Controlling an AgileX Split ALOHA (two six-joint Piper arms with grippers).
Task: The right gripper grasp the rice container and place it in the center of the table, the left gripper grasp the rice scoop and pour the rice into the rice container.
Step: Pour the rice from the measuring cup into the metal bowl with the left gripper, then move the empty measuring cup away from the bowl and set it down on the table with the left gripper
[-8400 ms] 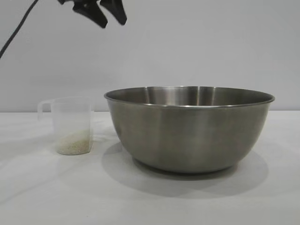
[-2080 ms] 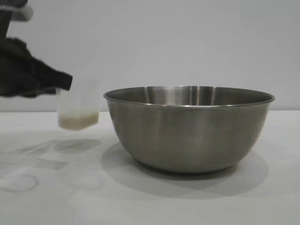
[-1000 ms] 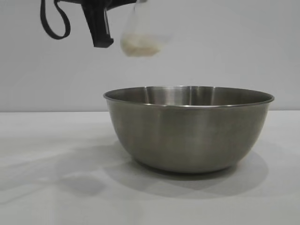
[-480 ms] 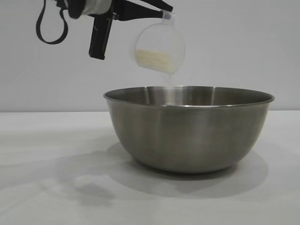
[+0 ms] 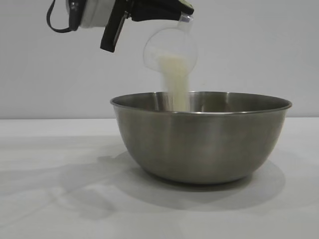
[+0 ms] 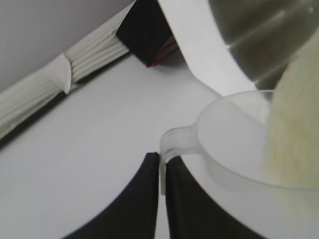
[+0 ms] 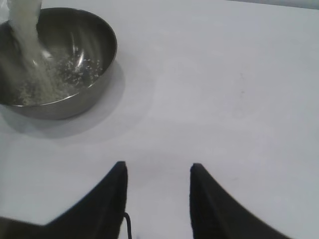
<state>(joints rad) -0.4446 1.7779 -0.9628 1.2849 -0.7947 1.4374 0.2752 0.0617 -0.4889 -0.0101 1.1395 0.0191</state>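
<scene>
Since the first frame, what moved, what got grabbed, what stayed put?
The left gripper came down, clamped the rice scoop by its handle, lifted it off the table and carried it over the rice container. It then tipped the scoop, so the rice now streams into the container. Nothing was let go. The container stayed where it was; the right gripper is open, off to the side, holding nothing.

This looks like a bare robot test setup in a lab rather than a kitchen: a plain white bench (image 5: 55, 199) stands against a blank pale wall (image 5: 249, 50), with a cabled black robot arm (image 5: 119, 20) overhead and white ribbed sheeting (image 6: 45, 94) along the bench edge.
</scene>
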